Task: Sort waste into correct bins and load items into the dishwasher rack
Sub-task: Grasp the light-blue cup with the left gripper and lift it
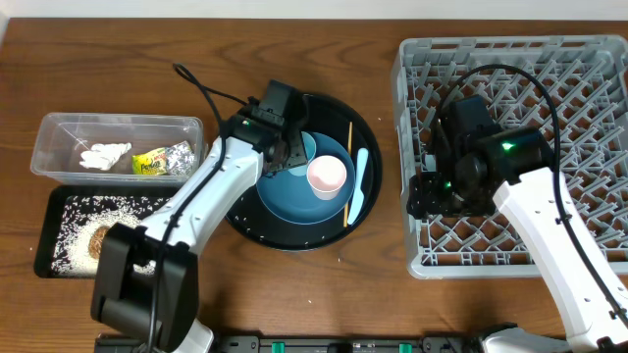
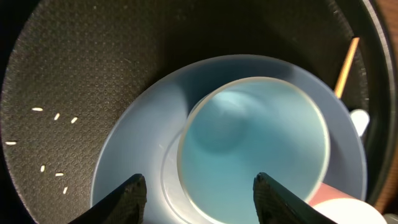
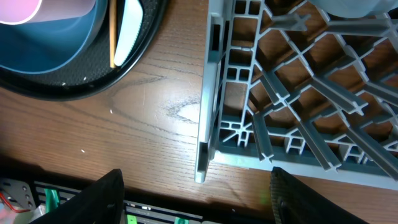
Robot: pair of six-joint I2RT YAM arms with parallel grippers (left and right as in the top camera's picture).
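Note:
On the round black tray (image 1: 368,132) a dark-blue plate (image 1: 285,196) carries a pale-blue bowl (image 2: 255,149) with a pink cup (image 1: 327,176) at its edge. A pale-blue spoon (image 1: 359,186) and a chopstick (image 1: 347,172) lie beside them. My left gripper (image 2: 202,199) hangs open just above the bowl's near rim, holding nothing. My right gripper (image 3: 199,196) is open and empty over the left edge of the grey dishwasher rack (image 3: 292,124). The clear tub (image 1: 59,127) holds tissue (image 1: 105,155), a yellow wrapper (image 1: 149,163) and foil (image 1: 179,157). The shallow black tray (image 1: 54,211) holds rice and a brown food piece (image 1: 98,238).
A few rice grains (image 2: 56,118) lie loose on the round tray's textured floor. The right arm (image 1: 471,157) covers the left part of the rack (image 1: 549,69). A black cable (image 1: 201,88) loops from the left arm over the table.

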